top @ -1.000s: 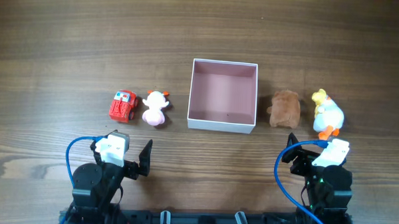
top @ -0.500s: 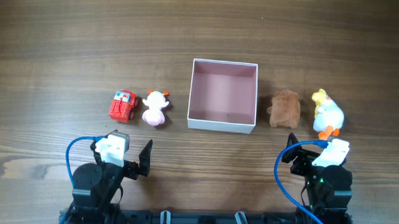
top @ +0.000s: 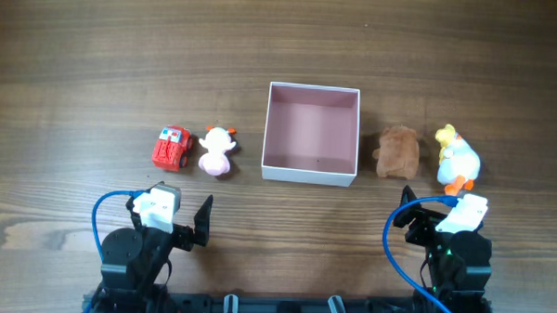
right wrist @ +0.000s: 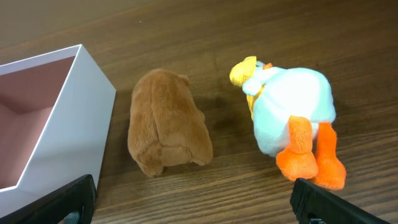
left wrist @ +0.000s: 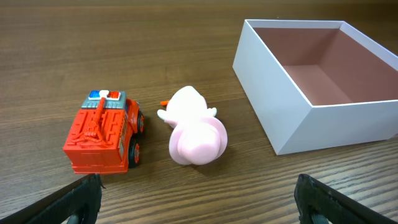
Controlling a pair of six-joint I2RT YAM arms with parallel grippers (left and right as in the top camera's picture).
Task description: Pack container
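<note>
The container is a square white box with a pink inside, empty, at the table's middle; it also shows in the left wrist view and the right wrist view. A red toy truck and a pink plush toy lie left of it. A brown plush toy and a white duck plush lie right of it. My left gripper is open and empty near the front edge. My right gripper is open and empty just before the duck.
The wooden table stretches bare behind the toys. The arm bases and blue cables sit along the front edge.
</note>
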